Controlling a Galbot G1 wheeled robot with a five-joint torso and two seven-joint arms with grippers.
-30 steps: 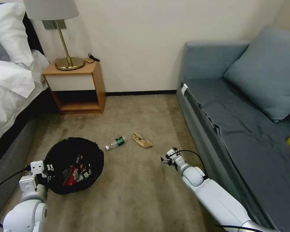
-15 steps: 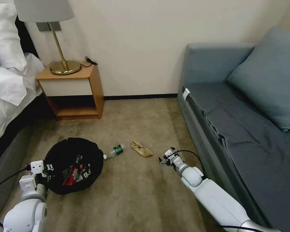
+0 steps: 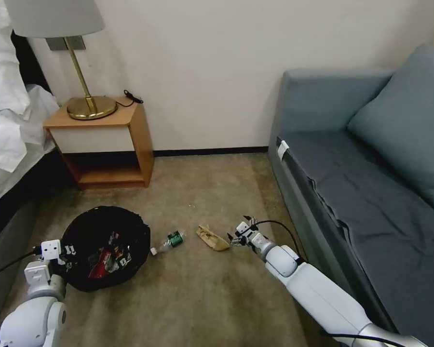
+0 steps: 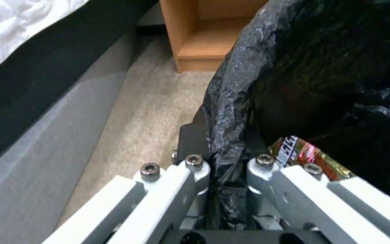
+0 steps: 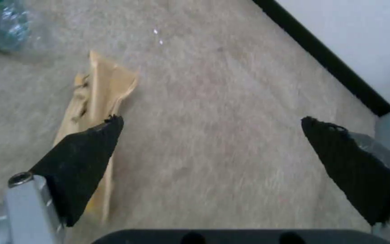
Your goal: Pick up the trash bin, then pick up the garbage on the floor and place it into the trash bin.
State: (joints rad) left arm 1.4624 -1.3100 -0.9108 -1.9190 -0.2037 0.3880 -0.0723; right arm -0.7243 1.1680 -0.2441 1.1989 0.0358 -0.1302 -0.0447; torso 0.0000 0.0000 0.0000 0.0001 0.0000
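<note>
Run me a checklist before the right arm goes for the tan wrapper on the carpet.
1. Right end effector open: ok, its fingers stand wide apart.
2. Right end effector centred on the tan wrapper: not ok, the wrapper lies under one finger, not between the two.
3. Wrapper free to lift: ok, it lies flat on the carpet, apart from the bottle.
4. Left end effector holding the trash bin: ok, shut on the bagged rim.
5. Bin mouth open to receive litter: ok, packets already inside.
6. Right end effector's height above the carpet: cannot tell.
</note>
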